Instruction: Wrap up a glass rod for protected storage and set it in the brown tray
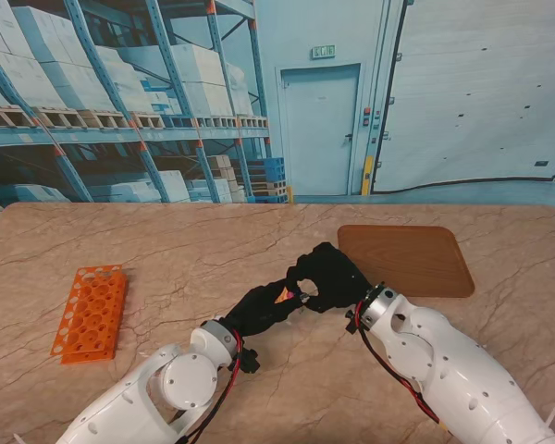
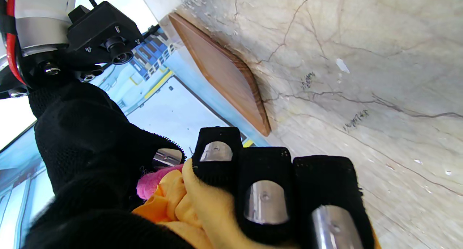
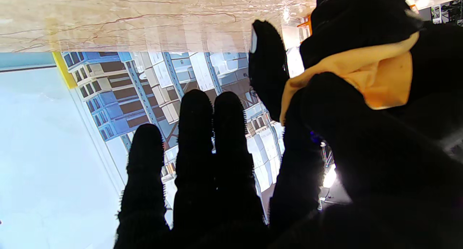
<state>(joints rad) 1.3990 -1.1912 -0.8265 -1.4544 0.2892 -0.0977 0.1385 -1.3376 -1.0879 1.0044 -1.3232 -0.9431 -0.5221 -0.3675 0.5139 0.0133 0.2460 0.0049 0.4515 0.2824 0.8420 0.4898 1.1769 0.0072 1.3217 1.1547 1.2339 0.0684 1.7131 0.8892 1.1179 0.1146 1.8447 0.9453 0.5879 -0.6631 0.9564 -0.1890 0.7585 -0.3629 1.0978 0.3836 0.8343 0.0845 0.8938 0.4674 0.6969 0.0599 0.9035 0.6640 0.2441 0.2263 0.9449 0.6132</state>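
1. Between the two hands, over the middle of the bench, sits a bunched orange cloth (image 2: 202, 209) with a bit of pink cloth (image 2: 155, 184) poking out. No glass rod visible anywhere, so I'd guess it's rolled up inside, but can't confirm.
2. Left hand (image 1: 264, 310) is clamped round that bundle, fingers (image 2: 266, 191) curled over the orange fabric.
3. Right hand (image 1: 328, 276) is pressed up against the same bundle; thumb looks to be on the cloth while the other fingers (image 3: 197, 140) stick out straight. Can't tell if it's really gripping.
4. Brown tray (image 1: 407, 259) sits just right of the hands, nothing in it.
5. Orange rack (image 1: 91, 313) is well off to the left.
6. Progress-wise: wrapping looks mostly done, still needs placing in the tray.
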